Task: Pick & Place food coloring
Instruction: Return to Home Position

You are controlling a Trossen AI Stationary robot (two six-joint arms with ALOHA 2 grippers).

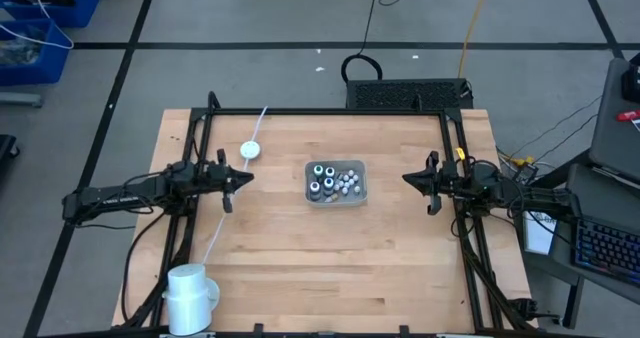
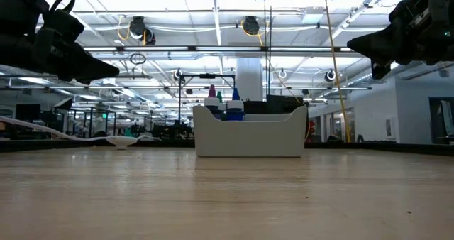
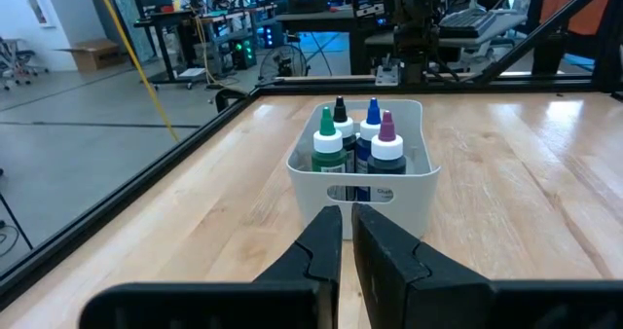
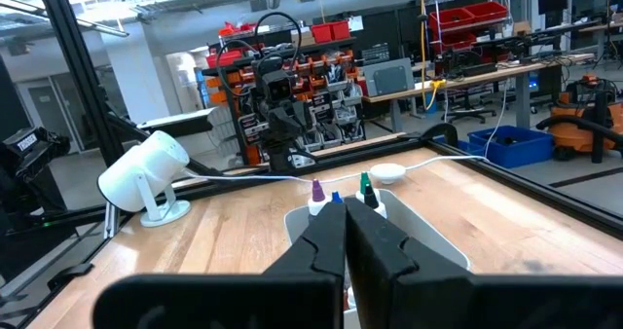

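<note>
**Fingers (image 3: 316,251) closed on nothing, both arms: homing step**

Left gripper (image 3: 348,214): fingers drawn nearly together, nothing between them. Right gripper (image 4: 344,220): same, closed and empty. From above, the two grippers hang over opposite sides of the tabletop (image 1: 300,263), both well apart from the gray tray (image 1: 335,201) at the middle.

Food coloring (image 3: 328,146): four bottles upright inside the tray, bunched toward one end (tips green, black, blue, purple in the left wrist view). None lies on the bare wood. Judgement: placing looks finished, and only the retreat is open.

Notes for a clean retreat:
- Keep the fingers closed so nothing snags.
- Draw each arm back toward its own side, away from the tray. A nudge could tip the bottles.
- White cable (image 1: 213,236) runs from a round puck (image 1: 250,150) across the tabletop, passing just beside the left gripper. Lift before pulling back (they do not touch).
- Move slowly, both arms together.
</note>
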